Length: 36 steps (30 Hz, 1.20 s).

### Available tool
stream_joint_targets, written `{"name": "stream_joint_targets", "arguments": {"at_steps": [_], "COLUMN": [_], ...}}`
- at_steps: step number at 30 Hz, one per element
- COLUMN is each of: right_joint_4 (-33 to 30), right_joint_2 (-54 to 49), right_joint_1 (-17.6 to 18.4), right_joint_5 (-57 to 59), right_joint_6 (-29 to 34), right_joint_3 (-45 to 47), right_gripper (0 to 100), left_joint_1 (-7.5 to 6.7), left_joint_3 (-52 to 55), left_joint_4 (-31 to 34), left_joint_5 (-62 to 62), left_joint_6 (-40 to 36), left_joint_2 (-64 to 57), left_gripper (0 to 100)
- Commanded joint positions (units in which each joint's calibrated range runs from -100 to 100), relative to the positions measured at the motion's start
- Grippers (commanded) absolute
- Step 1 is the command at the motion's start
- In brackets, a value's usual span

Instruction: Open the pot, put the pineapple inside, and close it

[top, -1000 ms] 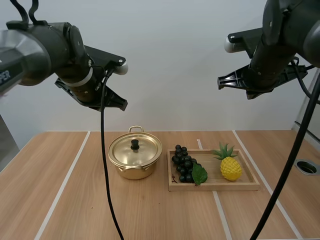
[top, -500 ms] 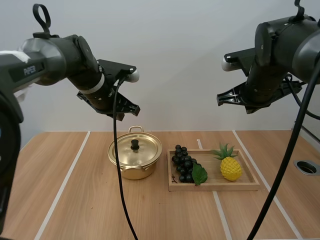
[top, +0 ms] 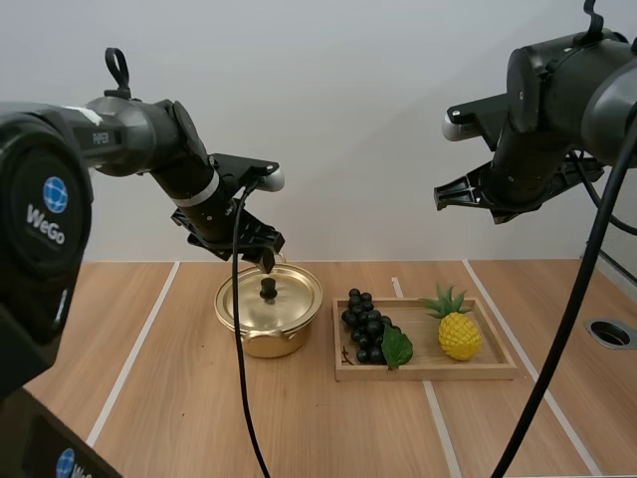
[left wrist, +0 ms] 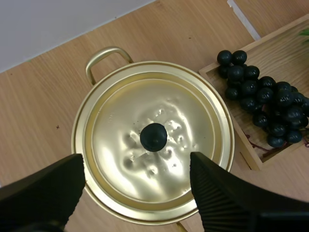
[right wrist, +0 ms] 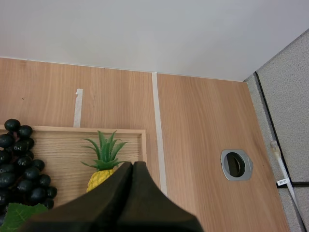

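– Since a second ago the left gripper (top: pixel 267 261) has come down to just above the pot (top: pixel 269 317), fingers apart on either side of the lid knob (left wrist: pixel 153 137).
– And on the table (top: pixel 149 398)?
– Beside the pot, the wooden tray (top: pixel 428 370) holds the pineapple (top: pixel 459 334) and grapes (top: pixel 364 324). The right gripper (right wrist: pixel 133 169) hangs high above, fingers pressed together.

Pineapple (right wrist: pixel 103 162) body mostly behind the right hand (right wrist: pixel 132 166); grapes (right wrist: pixel 21 171) partly beyond the edge.
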Motion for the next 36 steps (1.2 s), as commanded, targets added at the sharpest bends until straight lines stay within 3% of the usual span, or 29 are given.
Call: {"name": "stream_joint_targets", "arguments": {"at_steps": [1,9,19,26,36], "right_joint_4": [-0.49,-0.40,0.38,0.49,0.60], "right_joint_2": [-0.18,-0.18,-0.18,-0.18,-0.18], "right_joint_1": [-0.16,-0.16,-0.16,-0.16,-0.16], "right_joint_5": [-1.02,-1.69,-2.30,-2.30,-2.91], "right_joint_6": [0.00,0.00,0.00,0.00,0.00], "right_joint_3": [0.16,0.16,0.16,0.16,0.16], "right_gripper": [0,0,0,0,0], "left_joint_1": [-0.17,-0.17,-3.63,-3.63,-3.63], "left_joint_3": [0.17,0.17,0.17,0.17,0.17], "left_joint_4": [-1.65,-2.60,-1.83,4.19,3.53], "left_joint_5": [-0.91,-1.42,-6.54,-6.71,-11.31], "left_joint_6": [1.07,2.47,2.47,-0.15,0.47], "left_joint_2": [1.89,4.91,6.02,8.70,10.07], "left_gripper": [100,100,100,100,100]}}
